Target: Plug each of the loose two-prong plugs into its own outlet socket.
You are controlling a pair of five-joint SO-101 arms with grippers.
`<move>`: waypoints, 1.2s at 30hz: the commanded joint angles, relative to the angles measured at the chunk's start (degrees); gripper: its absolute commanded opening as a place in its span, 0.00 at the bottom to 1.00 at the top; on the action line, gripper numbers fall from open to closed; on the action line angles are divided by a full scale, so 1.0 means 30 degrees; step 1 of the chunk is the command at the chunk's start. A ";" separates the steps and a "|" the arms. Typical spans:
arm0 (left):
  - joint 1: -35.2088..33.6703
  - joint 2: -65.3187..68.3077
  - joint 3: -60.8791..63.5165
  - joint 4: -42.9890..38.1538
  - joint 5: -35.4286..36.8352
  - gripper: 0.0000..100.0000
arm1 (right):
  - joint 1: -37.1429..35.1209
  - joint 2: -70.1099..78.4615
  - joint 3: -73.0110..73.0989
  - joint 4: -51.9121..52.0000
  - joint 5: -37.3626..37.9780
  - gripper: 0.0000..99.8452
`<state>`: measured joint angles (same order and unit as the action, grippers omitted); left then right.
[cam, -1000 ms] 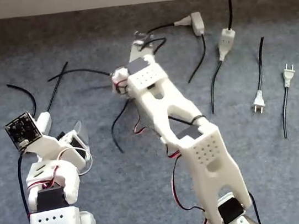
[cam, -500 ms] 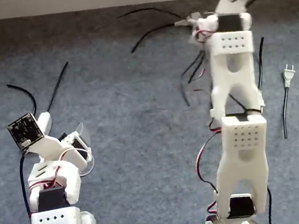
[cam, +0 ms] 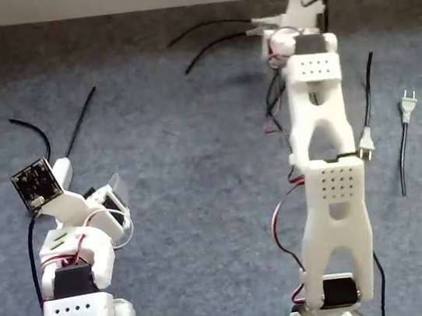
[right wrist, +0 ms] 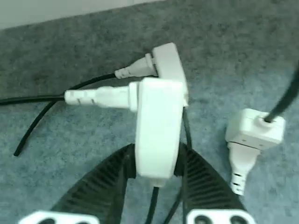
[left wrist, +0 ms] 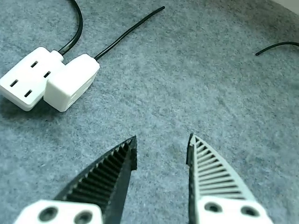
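Swung from the middle of the desk (cam: 202,206) to its far right, the right arm's fingers (right wrist: 105,186) pinched the near end of a white socket block (right wrist: 159,121). A seated plug (right wrist: 100,98) stood in the block's side, and the low hold apparently kept that plug and its cord free. Beyond and below it lay a second mated socket (right wrist: 168,60), with a third pair (right wrist: 254,128) just beside. The desk's far edge ran close behind, leaving little room that way; open grey surface lay toward the middle. One loose plug (cam: 407,104) waited at the right, a second loose plug (cam: 365,142) beside the arm. At near left, the left arm's fingers (left wrist: 110,179) hung spread near two empty sockets (left wrist: 25,79).
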<state>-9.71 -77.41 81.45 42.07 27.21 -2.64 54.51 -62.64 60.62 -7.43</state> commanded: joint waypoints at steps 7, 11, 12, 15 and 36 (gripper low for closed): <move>0.0308 -0.0190 -0.0044 -0.0410 0.0000 0.19 | -0.1128 0.2330 -0.2681 -0.3795 -0.0205 0.23; 0.0308 -0.0190 -0.0044 -0.0410 0.0000 0.19 | -0.1275 0.2652 -0.4029 -0.2418 -0.0205 0.23; 0.0308 -0.0190 -0.0044 -0.0410 0.0000 0.19 | -0.1333 0.2535 -0.4645 -0.1392 -0.0176 0.23; 0.0337 -0.0190 -0.0044 -0.0410 0.0000 0.19 | -0.1421 0.2447 -0.7077 0.1744 -0.0176 0.23; 0.0337 -0.0190 0.1099 -0.2374 -0.0117 0.19 | -0.5465 0.1685 -1.2674 1.3524 -0.3194 0.23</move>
<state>-9.71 -77.41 84.62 37.67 27.21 -16.79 64.26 -94.55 98.86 -16.22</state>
